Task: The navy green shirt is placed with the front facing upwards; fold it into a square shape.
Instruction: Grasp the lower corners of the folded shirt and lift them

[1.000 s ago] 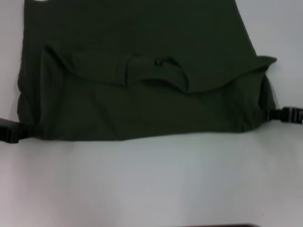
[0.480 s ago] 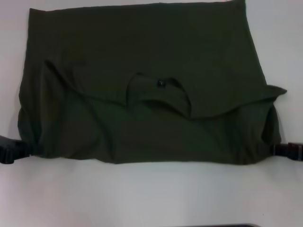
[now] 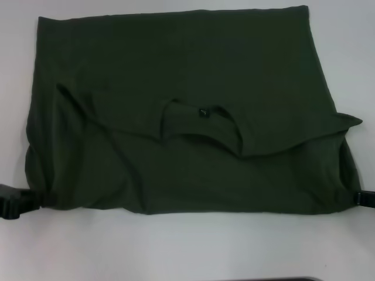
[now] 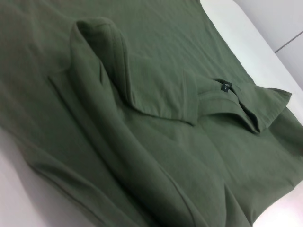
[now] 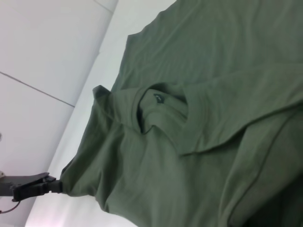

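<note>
Shirt: the dark green shirt [image 3: 176, 76] lies spread across the white table [image 3: 187, 246], taking up most of the head view, its far hem straight along the table's far side.
Fold so far: the collar end is turned over toward the hem, so the collar [image 3: 202, 126] now sits mid-garment on top of the lower layer; the fold line forms the near edge, closest to the robot.
Left gripper: the left gripper [image 3: 23, 199] is at the near left corner of the fold, touching the cloth; its fingers clamp the fabric.
Right gripper: the right gripper [image 3: 366, 198] is at the near right corner, only its tip in view; it clamps the fabric too.
Reason for placement: judged from the task, one gripper at each end of the fold keeps the doubled edge taut and level, so the layers lie flat rather than bunch.
Wrinkles: a raised ridge runs from the left sleeve toward the middle, seen best in the left wrist view; the fold is not yet smooth.
Writing: a small black neck tag [image 4: 225, 86] shows inside the collar, its mark too small to read; no chest lettering shows.
</note>
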